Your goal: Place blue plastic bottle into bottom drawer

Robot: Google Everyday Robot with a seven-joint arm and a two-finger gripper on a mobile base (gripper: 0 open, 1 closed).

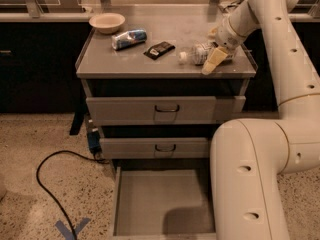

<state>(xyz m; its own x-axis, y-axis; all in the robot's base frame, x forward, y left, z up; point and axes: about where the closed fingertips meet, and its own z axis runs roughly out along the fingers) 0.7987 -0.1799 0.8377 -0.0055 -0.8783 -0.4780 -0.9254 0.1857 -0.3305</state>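
your robot's cream-coloured pincer gripper (210, 54) sits low at the right end of the grey metal cabinet top (170, 26), right at the small clear plastic bottle with the white cap (196, 54). you cannot tell whether the pincer is closed on the bottle or only set around it. the bottle lies on its side on the cabinet top, cap toward the left, and its right end is hidden behind the pincer.

the white robot arm (270, 149) fills the right of the frame, and its big lower segment blocks your view of the right ends of two drawers.

four loose things are on the top: the bottle, one flat dark packet (159, 49) just left of it, one blue-and-silver can (129, 38) lying on its side farther left, and one pale round bowl (106, 21) at the back left corner. what the bowl holds cannot be seen from here.

three grey drawers are below. the top drawer (150, 110) and the middle drawer (152, 147), each with one dark handle, are pushed in or nearly so. the bottom drawer (150, 204) is pulled out, showing its flat grey floor with a shadow across the front right; its front edge is cut off by the frame.

one black cable (42, 181) loops over the speckled floor (30, 149) at left, near a blue tape mark (71, 229).
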